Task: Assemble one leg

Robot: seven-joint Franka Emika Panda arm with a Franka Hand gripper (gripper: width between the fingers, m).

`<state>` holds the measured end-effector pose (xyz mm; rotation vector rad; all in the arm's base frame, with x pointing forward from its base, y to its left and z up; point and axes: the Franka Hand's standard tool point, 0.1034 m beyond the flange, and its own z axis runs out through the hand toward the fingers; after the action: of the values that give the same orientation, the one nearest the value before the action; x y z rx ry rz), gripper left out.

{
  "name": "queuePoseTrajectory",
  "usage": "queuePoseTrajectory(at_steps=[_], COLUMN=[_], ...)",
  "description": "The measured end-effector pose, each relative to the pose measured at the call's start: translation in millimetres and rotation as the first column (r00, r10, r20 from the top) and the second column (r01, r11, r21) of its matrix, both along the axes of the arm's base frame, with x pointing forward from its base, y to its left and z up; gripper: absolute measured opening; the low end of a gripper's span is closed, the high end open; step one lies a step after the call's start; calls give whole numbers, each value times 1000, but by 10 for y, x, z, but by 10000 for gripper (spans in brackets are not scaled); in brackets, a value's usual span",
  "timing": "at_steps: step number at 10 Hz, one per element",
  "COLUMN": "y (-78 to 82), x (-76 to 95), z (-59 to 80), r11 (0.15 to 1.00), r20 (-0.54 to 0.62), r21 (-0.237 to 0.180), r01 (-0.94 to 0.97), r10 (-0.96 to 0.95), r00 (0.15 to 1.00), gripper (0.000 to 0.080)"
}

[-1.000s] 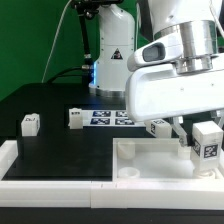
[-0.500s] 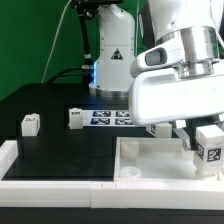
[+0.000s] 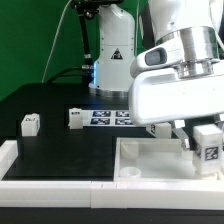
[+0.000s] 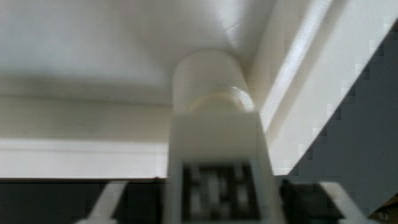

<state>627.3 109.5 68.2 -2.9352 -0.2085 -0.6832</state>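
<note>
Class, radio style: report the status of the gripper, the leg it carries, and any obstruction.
Gripper shut on leg. Leg upright, over white panel at exterior view's right. Nothing seen in the way.

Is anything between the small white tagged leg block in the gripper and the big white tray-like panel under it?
Nothing visible. The gripper is shut on the small white tagged leg block, held over the large white tray-like panel; the panel has small white pieces near its left side in the exterior view. Whether the leg touches it, I cannot tell.
</note>
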Motion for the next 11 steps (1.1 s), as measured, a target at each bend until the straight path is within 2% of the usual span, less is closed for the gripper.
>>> queuePoseTrajectory(at_steps=[1,2,3,10,11], y=[0,0,0,0,-8], x=[0,0,0,1,-62], z=[0,0,-1,5,61], r11=[1000,1000,1000,1000,998], r20=[0,0,0,-1,-82], r21=[0,0,0,0,23], r01=[0,0,0,0,49], r10=[0,0,0,0,-47], r00=[1000,1000,1000,1000,995], gripper=[480,593,632,649,649])
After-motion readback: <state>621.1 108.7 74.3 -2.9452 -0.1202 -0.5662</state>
